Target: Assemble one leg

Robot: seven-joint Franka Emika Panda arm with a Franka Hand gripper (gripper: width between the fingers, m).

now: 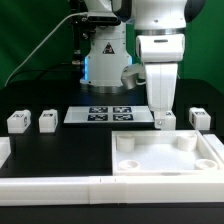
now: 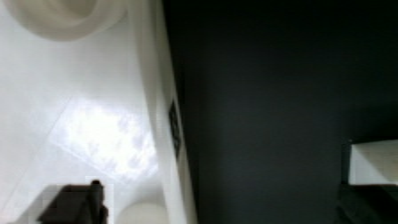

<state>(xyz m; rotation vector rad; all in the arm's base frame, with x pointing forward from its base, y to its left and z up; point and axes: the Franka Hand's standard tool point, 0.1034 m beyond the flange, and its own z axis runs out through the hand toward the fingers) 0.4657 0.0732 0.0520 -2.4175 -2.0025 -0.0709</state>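
Your arm [image 1: 160, 20] comes down almost straight from above, wrist vertical. The gripper [image 1: 160, 110] points down at the table [image 1: 60, 150], just to the exterior view's right of the marker board [image 1: 112, 113].

From that view's left, the first leg [image 1: 17, 121] and the second leg [image 1: 46, 120] stand side by side, well left of the marker board, with small dark tags on them. The third leg [image 1: 166, 121] sits just right of the board, directly under the fingertips. You cannot tell whether they touch it, but the jaws are released. The fourth leg [image 1: 199, 118] stands further right.

All four look squat, too small to judge their long axis. The tray [image 1: 165, 158] lies in front of the board, toward its right. In the wrist view, one dark finger [image 2: 71, 203] hangs over the tray's white floor, beside the black table.
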